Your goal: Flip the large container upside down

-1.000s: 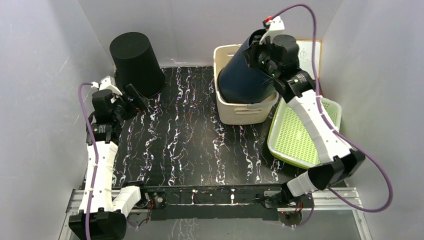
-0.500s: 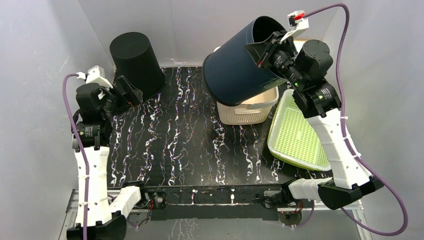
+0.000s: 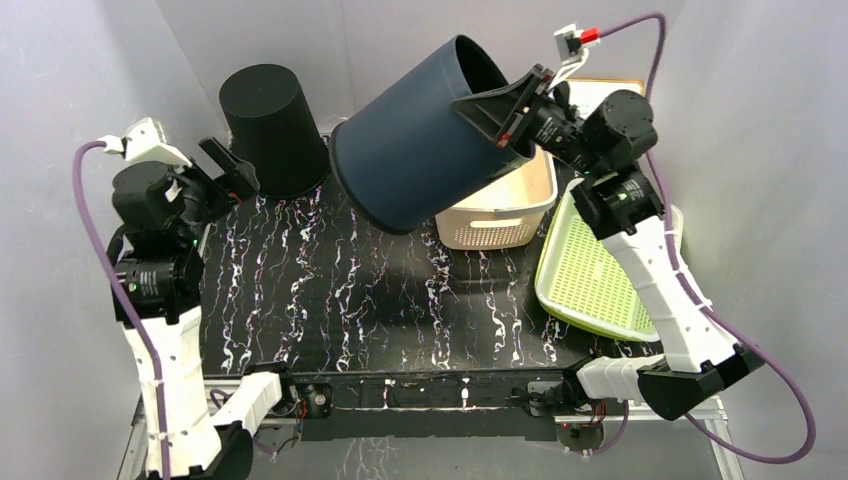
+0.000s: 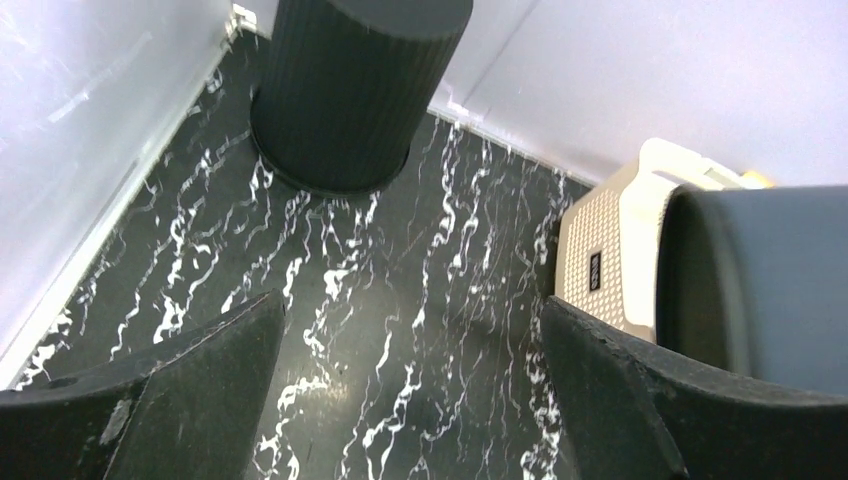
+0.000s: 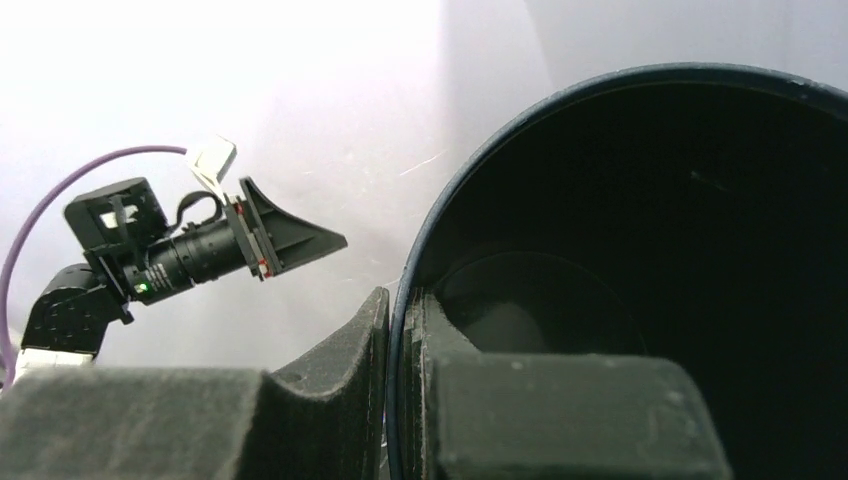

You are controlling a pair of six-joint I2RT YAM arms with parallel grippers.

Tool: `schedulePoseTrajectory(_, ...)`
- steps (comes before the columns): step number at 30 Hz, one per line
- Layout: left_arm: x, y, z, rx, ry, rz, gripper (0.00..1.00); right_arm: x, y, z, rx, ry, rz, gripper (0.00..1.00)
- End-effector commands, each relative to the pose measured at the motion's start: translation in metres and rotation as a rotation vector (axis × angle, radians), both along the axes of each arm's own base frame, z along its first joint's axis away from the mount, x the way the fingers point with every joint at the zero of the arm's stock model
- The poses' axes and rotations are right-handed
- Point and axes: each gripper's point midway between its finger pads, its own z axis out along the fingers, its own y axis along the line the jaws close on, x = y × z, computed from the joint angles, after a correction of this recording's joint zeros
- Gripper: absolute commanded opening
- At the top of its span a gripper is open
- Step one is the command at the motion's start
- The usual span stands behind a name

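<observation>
Aloft, the right pincer [image 5: 402, 315] clamps the large container [image 3: 420, 150] by its rim.

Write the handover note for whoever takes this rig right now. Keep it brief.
Right gripper: jaws shut on the rim of the large container, one finger inside, one outside.
Left gripper: open, empty, near the black bin at the back left.
Large container: in the air, tilted, base low at left, mouth high at right, partly over the cream basket.
Done: gripped and off every surface.
Left: rotate it until the mouth faces down, set it on the table, release.
</observation>
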Motion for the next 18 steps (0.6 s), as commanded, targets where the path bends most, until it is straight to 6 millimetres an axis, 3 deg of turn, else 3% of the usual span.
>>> schedulePoseTrajectory(1,-0.03,0.008,0.039,0.023,-0.108,0.067,0.98,-0.045,0.011,0.066,0.166,-0.274,0.106,0.0)
schedulePoseTrajectory(6,-0.044,0.01,0.047,0.016,-0.134,0.088,0.99,-0.056,0.069,0.055,0.132,-0.274,0.167,0.0)
schedulePoseTrajectory(10,-0.052,0.014,0.046,0.012,-0.143,0.123,0.98,-0.066,0.122,0.035,0.095,-0.249,0.228,0.0)
schedulePoseTrajectory(13,-0.063,0.021,0.051,0.02,-0.173,0.168,0.98,-0.056,0.15,0.008,0.059,-0.204,0.236,0.0)
schedulePoseTrajectory(18,-0.078,0.024,0.061,0.022,-0.218,0.195,0.98,-0.037,0.181,-0.033,0.062,-0.143,0.249,0.0)
